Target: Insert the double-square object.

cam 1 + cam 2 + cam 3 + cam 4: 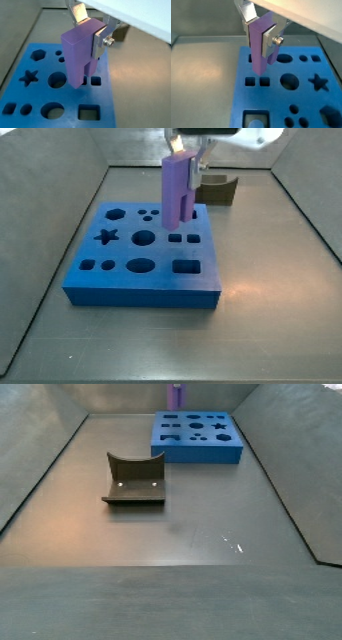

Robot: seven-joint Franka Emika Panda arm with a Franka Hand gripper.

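Note:
My gripper [88, 31] is shut on the double-square object [77, 55], a tall purple peg held upright. In both wrist views its lower end hangs just above the blue block [40, 102], beside the pair of small square holes [257, 81]. In a side view the peg [178, 188] stands over the block's [144, 258] right part, with the gripper [189, 161] at its top. In a side view from far off only the peg's lower end [175, 397] shows above the block [198, 436]. The silver fingers [270, 38] clamp the peg's upper sides.
The dark olive curved holder [135, 480] sits on the grey floor away from the block; it shows behind the peg in a side view [218, 191]. Grey walls [60, 188] enclose the floor. The block has several other shaped holes, such as a star [28, 77] and circles.

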